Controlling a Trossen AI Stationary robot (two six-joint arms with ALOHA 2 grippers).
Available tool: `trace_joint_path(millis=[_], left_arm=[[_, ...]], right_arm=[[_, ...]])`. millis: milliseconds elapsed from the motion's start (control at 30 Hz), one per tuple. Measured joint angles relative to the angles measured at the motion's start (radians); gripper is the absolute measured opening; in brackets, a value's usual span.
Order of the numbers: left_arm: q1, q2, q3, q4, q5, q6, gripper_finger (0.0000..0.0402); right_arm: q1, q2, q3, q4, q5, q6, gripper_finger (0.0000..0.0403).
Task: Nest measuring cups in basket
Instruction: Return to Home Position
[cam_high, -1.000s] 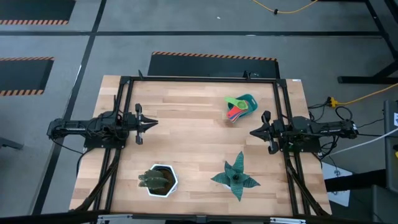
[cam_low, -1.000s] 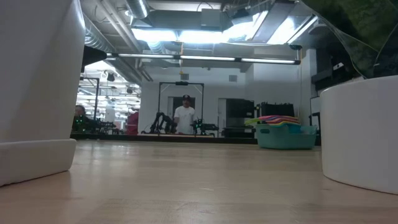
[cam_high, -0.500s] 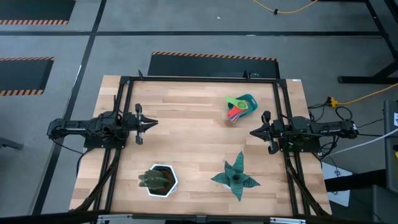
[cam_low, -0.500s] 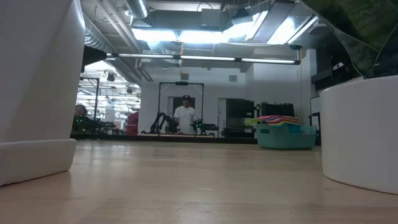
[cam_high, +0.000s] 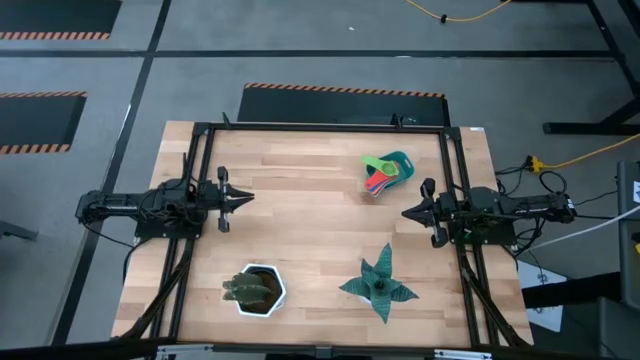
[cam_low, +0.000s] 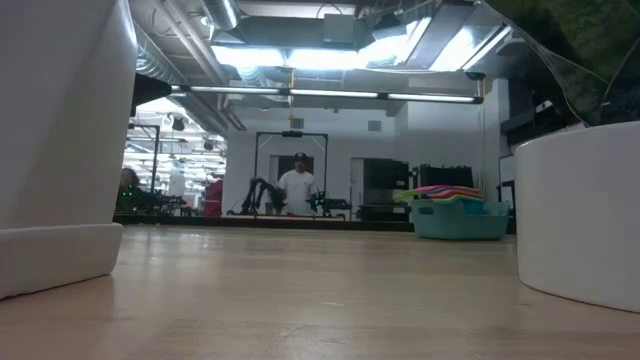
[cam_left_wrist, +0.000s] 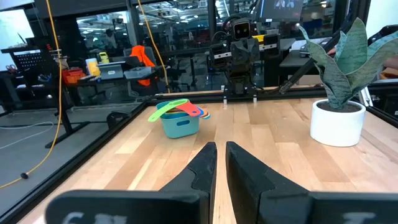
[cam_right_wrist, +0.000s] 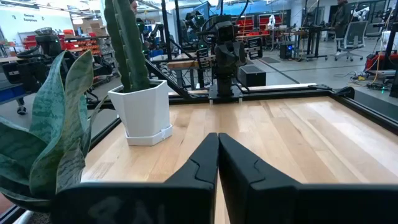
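Both grippers are empty and hover over the table's side edges. The left gripper (cam_high: 250, 198) sits at the left edge about midway along it, its fingers drawn together with only a thin slit between the tips. The right gripper (cam_high: 405, 212) sits at the right edge with its fingers pressed together. The two point inward at each other.

The measuring cups (cam_high: 377, 176) sit stacked in the teal basket (cam_high: 400, 162), a green one on top. Their handles fan out over the basket's left and near rim. The basket stands on the far right part of the wooden table (cam_high: 300, 160), just far-left of the right gripper and not touching it.

At the near right stands a snake plant (cam_high: 380, 285) in a white pot. At the near left of centre stands a cactus (cam_high: 250, 290) in a white hexagonal pot (cam_high: 272, 299). In the room beyond the table, a person (cam_low: 297, 186) stands far off.
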Motion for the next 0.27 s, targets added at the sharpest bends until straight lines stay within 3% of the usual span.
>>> trace_joint_path(millis=[267], left_arm=[[0.000,0.000,0.000,0.000,0.000,0.000,0.0027]], right_arm=[[0.000,0.000,0.000,0.000,0.000,-0.003,0.0017]])
